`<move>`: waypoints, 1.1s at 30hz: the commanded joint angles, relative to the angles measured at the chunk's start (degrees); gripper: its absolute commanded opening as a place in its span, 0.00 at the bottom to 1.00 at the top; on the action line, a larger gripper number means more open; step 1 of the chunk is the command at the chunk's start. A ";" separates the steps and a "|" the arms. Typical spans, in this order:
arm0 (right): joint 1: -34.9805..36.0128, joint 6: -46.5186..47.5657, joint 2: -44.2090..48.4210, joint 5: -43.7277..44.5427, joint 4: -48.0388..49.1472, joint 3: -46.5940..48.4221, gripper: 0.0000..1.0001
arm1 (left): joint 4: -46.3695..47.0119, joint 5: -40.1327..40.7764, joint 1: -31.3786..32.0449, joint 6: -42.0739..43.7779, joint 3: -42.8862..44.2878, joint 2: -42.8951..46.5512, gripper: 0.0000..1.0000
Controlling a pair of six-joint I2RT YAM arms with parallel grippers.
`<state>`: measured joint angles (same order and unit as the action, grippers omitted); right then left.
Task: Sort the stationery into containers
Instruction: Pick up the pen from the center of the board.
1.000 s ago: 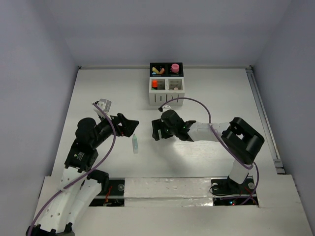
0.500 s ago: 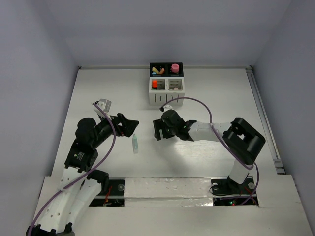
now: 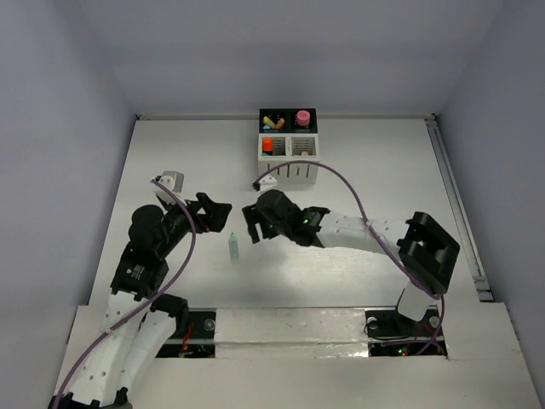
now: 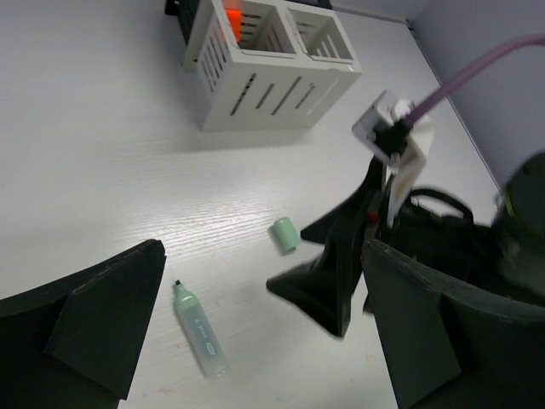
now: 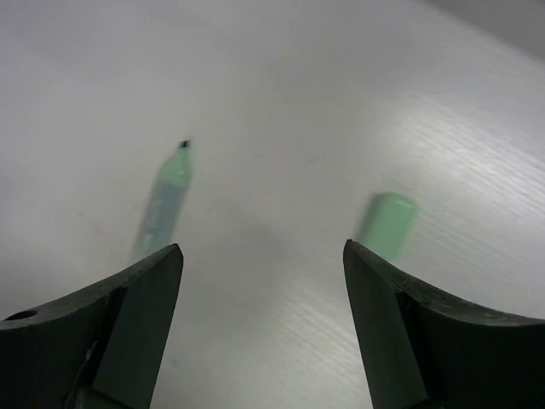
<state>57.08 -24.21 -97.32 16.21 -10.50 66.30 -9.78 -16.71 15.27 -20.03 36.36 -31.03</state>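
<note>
An uncapped pale green highlighter (image 3: 232,247) lies on the white table between my two grippers; it also shows in the left wrist view (image 4: 197,331) and the right wrist view (image 5: 166,200). Its loose green cap (image 4: 284,235) lies a little apart, also seen in the right wrist view (image 5: 387,223). My left gripper (image 3: 217,213) (image 4: 261,251) is open and empty, left of the highlighter. My right gripper (image 3: 251,223) (image 5: 264,256) is open and empty, hovering over the spot between highlighter and cap. The organizer (image 3: 288,141) (image 4: 272,77) stands at the back.
The organizer's black back compartments hold yellow and orange items (image 3: 272,120) and a pink one (image 3: 302,117). An orange item (image 3: 267,146) (image 4: 232,15) stands in the front left white compartment. The right arm's cable (image 3: 341,183) arcs above the table.
My right gripper has moved left, to just right of the green highlighter. My left gripper has drawn back slightly to the left. The highlighter has not moved.
</note>
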 commanded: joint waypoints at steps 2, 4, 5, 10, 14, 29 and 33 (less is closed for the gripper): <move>6.54 -2.15 -6.47 0.32 0.04 5.67 0.78 | -1.02 8.78 -0.94 -0.01 3.01 2.54 0.99; 7.69 -3.39 -8.58 0.40 0.13 8.40 0.77 | -1.73 14.21 -0.94 -0.71 4.15 3.95 0.99; 8.39 -3.83 -10.68 0.84 -0.04 9.27 0.77 | -2.34 15.73 -0.94 -1.06 4.33 5.61 0.99; 8.93 -6.02 -16.84 1.46 -2.15 15.07 0.77 | -4.10 22.24 -0.94 -2.47 5.74 7.73 0.99; 9.45 -6.47 -21.32 1.46 -3.12 17.80 0.75 | -4.11 22.07 -0.94 -2.56 5.30 8.00 0.99; 10.60 -6.56 -27.57 7.35 -10.41 25.89 0.60 | -4.28 22.42 -0.41 -2.56 4.95 9.58 0.99; 10.60 -4.28 -28.36 6.04 -10.24 27.38 0.59 | -4.28 22.42 -0.41 -2.47 4.86 9.84 0.99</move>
<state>67.22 -30.13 -123.92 22.06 -19.75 90.72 -15.57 5.04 14.63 -22.20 40.49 -21.85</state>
